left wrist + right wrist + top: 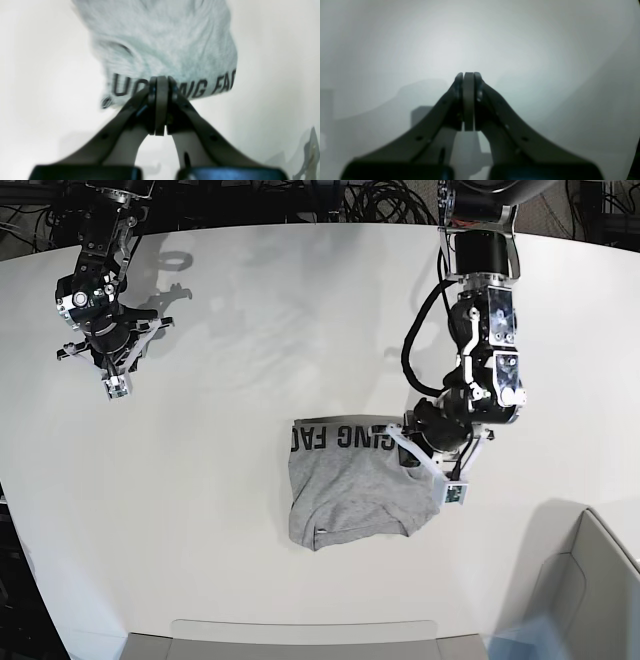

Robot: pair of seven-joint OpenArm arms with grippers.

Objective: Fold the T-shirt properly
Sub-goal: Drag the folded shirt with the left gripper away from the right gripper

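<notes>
Base view: T-shirt folded small; left wrist: fingers pressed together, well above the shirt; right fingers together, empty.

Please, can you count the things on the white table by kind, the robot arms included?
T-shirt, grey, folded, with black lettering: 1
Robot arms, left gripper and right gripper, both with jaws shut: 2
Table, white: 1
Total: 4
</notes>
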